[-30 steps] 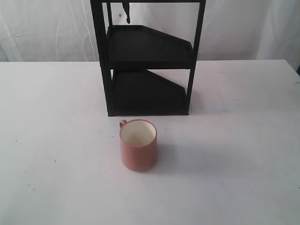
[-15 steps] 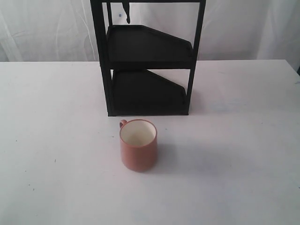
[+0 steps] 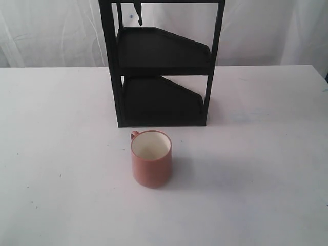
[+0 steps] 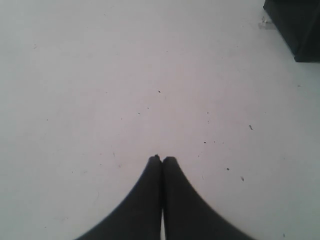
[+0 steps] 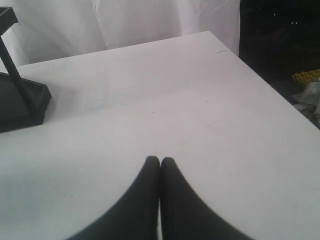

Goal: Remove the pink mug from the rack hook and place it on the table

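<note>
The pink mug [image 3: 151,159] stands upright on the white table [image 3: 256,169], just in front of the black rack [image 3: 161,64]; its cream inside faces up and its thin handle points back left. The rack hook [image 3: 138,14] hangs bare near the rack's top left. Neither arm shows in the exterior view. My left gripper [image 4: 161,159] is shut with nothing in it, over bare speckled tabletop [image 4: 125,75]. My right gripper [image 5: 160,160] is shut and empty too, above the table [image 5: 200,115], with the rack's base [image 5: 20,102] off to one side.
A white curtain [image 3: 51,31] hangs behind the table. In the right wrist view the table's edge [image 5: 260,75] drops to a dark floor with clutter. A corner of the rack [image 4: 295,25] shows in the left wrist view.
</note>
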